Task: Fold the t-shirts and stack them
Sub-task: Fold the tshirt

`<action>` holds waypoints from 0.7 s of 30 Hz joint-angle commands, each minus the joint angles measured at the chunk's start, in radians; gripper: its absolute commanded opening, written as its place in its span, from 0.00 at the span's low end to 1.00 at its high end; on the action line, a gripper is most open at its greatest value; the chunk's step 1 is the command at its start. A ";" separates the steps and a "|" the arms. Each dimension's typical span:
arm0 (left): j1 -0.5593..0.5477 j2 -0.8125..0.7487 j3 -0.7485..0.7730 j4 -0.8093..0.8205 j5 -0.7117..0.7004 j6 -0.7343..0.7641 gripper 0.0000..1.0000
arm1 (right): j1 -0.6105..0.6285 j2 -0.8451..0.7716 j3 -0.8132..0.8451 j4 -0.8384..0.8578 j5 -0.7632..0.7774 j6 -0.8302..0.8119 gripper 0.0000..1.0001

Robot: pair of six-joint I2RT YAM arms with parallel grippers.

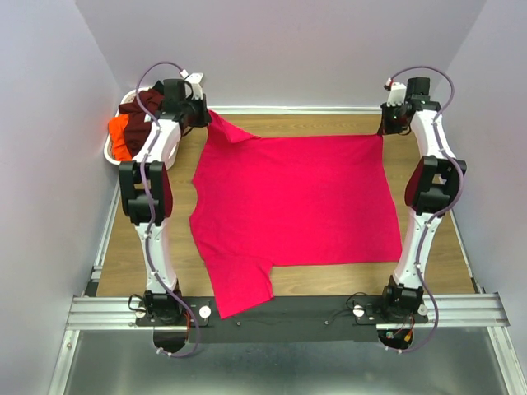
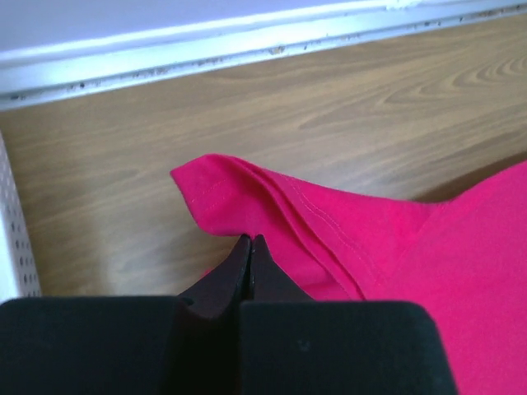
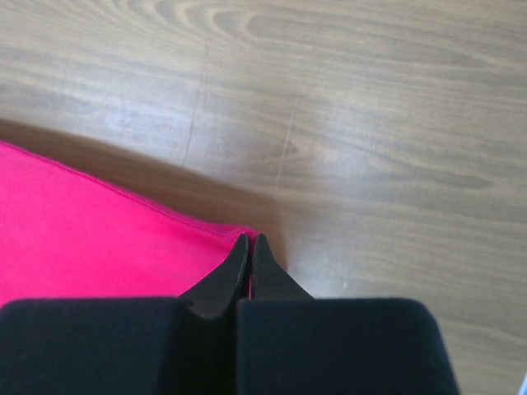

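Jaws pressed together, the left gripper (image 2: 249,240) pinches the folded, stitched cuff of the far sleeve of a pinkish-red t-shirt (image 1: 288,206), and the cloth rises in a soft ridge at its tips. At the far right corner, the right gripper (image 3: 249,239) is likewise closed on the shirt's hem corner, a sliver of red showing between its fingers. The shirt lies spread across the wooden table (image 1: 329,123) between the two arms, collar toward the left, hem toward the right, its near sleeve hanging past the table's near edge. Beyond the left arm, a white basket (image 1: 109,152) holds a maroon t-shirt (image 1: 148,103) and an orange t-shirt (image 1: 121,136), bunched together.
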 commanded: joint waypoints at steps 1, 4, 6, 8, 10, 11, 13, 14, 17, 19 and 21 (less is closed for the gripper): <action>0.014 -0.151 -0.119 0.013 0.012 0.077 0.00 | 0.000 -0.092 -0.074 -0.015 -0.007 -0.038 0.00; 0.014 -0.240 -0.234 0.020 0.012 0.105 0.00 | 0.000 -0.121 -0.115 -0.015 -0.009 -0.052 0.01; 0.014 -0.304 -0.327 0.031 0.018 0.105 0.00 | 0.000 -0.140 -0.132 -0.016 -0.015 -0.055 0.01; 0.014 -0.362 -0.408 0.039 0.024 0.134 0.00 | 0.000 -0.156 -0.154 -0.016 -0.026 -0.061 0.01; 0.014 -0.398 -0.458 0.042 0.026 0.137 0.00 | 0.000 -0.167 -0.171 -0.016 -0.027 -0.066 0.01; 0.014 -0.415 -0.479 0.040 0.024 0.139 0.00 | 0.000 -0.172 -0.177 -0.016 -0.026 -0.071 0.01; 0.014 -0.464 -0.539 0.037 0.026 0.143 0.00 | 0.000 -0.186 -0.191 -0.016 -0.021 -0.084 0.01; 0.014 -0.479 -0.557 0.033 0.021 0.145 0.00 | 0.000 -0.192 -0.204 -0.016 -0.021 -0.087 0.00; 0.014 -0.539 -0.619 0.024 0.005 0.145 0.00 | -0.001 -0.207 -0.226 -0.016 -0.019 -0.104 0.00; 0.014 -0.577 -0.656 0.005 -0.002 0.148 0.00 | -0.001 -0.218 -0.250 -0.016 -0.021 -0.115 0.01; 0.014 -0.611 -0.689 -0.013 -0.003 0.151 0.00 | -0.003 -0.224 -0.266 -0.016 -0.021 -0.124 0.01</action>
